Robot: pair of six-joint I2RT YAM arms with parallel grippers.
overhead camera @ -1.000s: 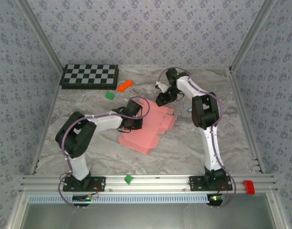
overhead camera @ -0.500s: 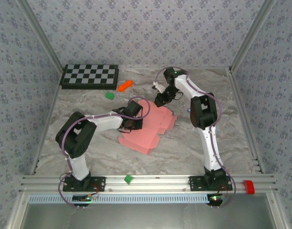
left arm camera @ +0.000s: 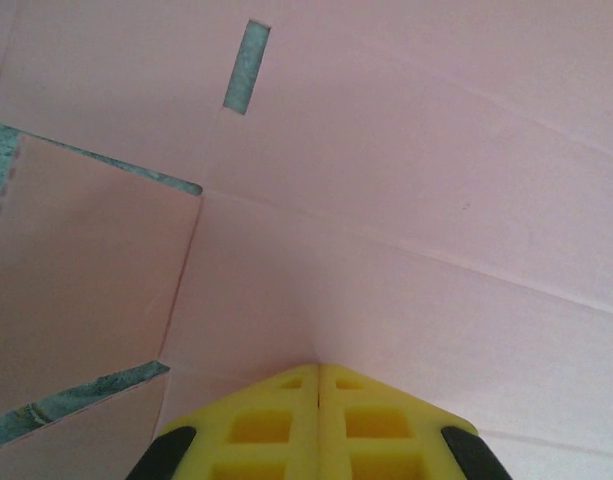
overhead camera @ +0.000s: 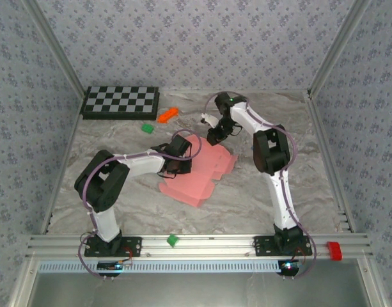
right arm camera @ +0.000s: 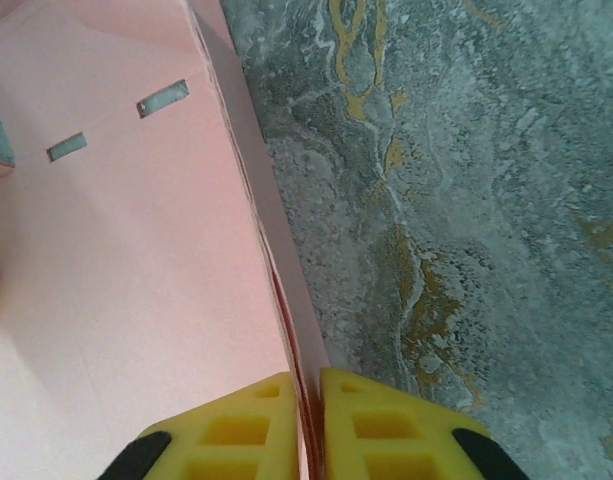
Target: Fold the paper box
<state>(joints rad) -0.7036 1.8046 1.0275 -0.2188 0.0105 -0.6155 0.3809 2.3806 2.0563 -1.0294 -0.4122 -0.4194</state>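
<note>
At mid bench (overhead camera: 311, 185) the paper box (overhead camera: 196, 180), seemingly light, floppy card best held by an edge, has the right gripper closing on its far flap, the clenched left gripper (left arm camera: 318, 370) pressing its middle.

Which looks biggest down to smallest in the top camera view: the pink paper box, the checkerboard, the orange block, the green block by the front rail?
1. paper box, even though it is partly covered
2. checkerboard
3. orange block
4. green block, smallest although it sits nearer the camera
</note>
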